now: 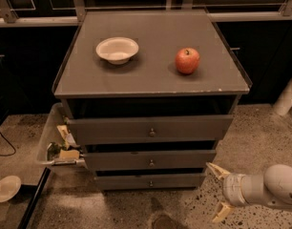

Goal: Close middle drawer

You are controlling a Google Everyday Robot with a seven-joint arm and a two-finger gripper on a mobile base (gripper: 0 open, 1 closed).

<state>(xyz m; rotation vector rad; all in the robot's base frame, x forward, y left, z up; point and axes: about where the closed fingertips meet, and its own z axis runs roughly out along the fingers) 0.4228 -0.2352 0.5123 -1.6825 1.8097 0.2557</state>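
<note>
A grey cabinet (pixel 151 75) has three drawers stacked in front. The middle drawer (pixel 151 159) has a plain grey front with a small round knob (pixel 151 163) at its centre; it stands out a little from the cabinet, between the taller top drawer (pixel 151 129) and the narrow bottom drawer (pixel 150 181). My gripper (pixel 217 191) is at the lower right, low beside the cabinet's front right corner, fingers spread open and empty, pointing left toward the drawers and apart from them.
A white bowl (pixel 117 49) and a red apple (pixel 187 60) sit on the cabinet top. A clear bin (pixel 57 142) with scraps stands left of the drawers. A white plate (pixel 5 188) lies on the floor at lower left. A white post (pixel 286 97) stands at right.
</note>
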